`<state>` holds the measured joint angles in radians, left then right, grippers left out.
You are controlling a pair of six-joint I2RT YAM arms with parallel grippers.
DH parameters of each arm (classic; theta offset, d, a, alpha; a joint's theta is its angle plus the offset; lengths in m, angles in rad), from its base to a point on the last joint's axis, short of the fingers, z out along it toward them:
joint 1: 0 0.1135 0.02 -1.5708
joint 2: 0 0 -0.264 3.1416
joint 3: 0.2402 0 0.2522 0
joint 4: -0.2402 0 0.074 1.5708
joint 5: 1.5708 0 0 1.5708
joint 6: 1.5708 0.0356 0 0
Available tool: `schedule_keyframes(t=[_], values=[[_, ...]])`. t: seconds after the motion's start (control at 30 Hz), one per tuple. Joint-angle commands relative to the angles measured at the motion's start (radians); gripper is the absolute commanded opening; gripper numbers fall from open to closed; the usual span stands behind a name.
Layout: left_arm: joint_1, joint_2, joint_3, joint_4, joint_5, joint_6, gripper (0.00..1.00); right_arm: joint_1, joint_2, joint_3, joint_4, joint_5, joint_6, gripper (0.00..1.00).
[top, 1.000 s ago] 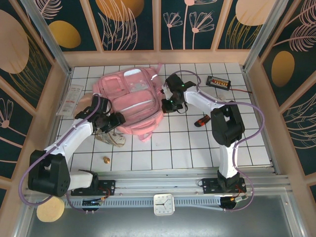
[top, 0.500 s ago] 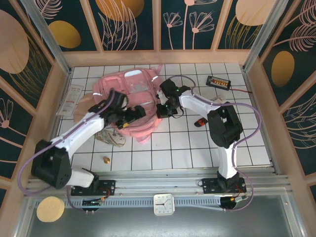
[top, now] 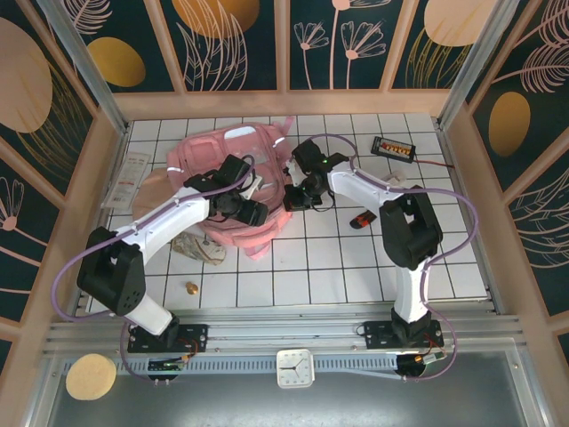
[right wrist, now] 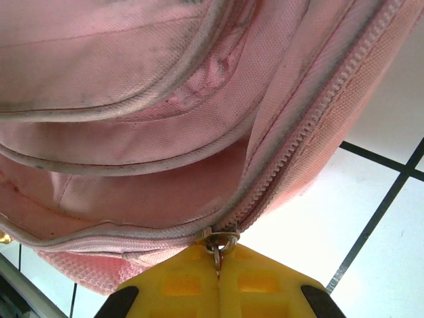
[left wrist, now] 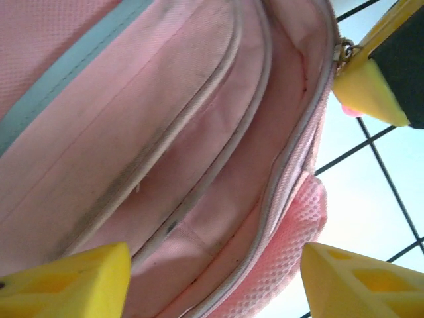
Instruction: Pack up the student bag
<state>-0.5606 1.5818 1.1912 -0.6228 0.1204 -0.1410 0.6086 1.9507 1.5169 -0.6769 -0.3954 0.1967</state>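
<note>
I am pinching the small metal zipper pull (right wrist: 217, 242) of the large pale pink fabric backpack (top: 218, 156) between my right gripper's (right wrist: 217, 268) closed fingers. My left gripper (left wrist: 212, 281) is hovering, fingers apart, over its open compartment. The backpack is lying on the white tiled table (top: 338, 267), slightly left of centre.

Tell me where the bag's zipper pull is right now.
In the right wrist view the zipper pull sits at bottom centre, pinched in the shut right gripper. This is at the right edge of the student bag as the top view shows it.
</note>
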Motion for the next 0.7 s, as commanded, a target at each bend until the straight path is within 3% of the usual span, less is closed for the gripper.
schedule_keyframes(t=[0.0, 0.07, 0.13, 0.4, 0.67], values=[[-0.021, 0.024, 0.016, 0.072, 0.068, 0.082, 0.61, 0.004, -0.045, -0.018, 0.002, -0.034, 0.01, 0.0], [-0.041, 0.074, 0.041, 0.06, 0.066, 0.069, 0.5, 0.006, -0.048, -0.018, 0.001, -0.033, 0.013, 0.0], [-0.052, 0.109, 0.058, 0.054, 0.067, 0.062, 0.48, 0.006, -0.05, -0.018, 0.002, -0.031, 0.014, 0.0], [-0.067, 0.162, 0.035, 0.102, 0.095, 0.069, 0.49, 0.01, -0.049, -0.014, -0.002, -0.026, 0.017, 0.0], [-0.068, 0.188, 0.002, 0.141, -0.047, 0.039, 0.58, 0.028, -0.048, -0.017, -0.003, -0.029, 0.026, 0.0]])
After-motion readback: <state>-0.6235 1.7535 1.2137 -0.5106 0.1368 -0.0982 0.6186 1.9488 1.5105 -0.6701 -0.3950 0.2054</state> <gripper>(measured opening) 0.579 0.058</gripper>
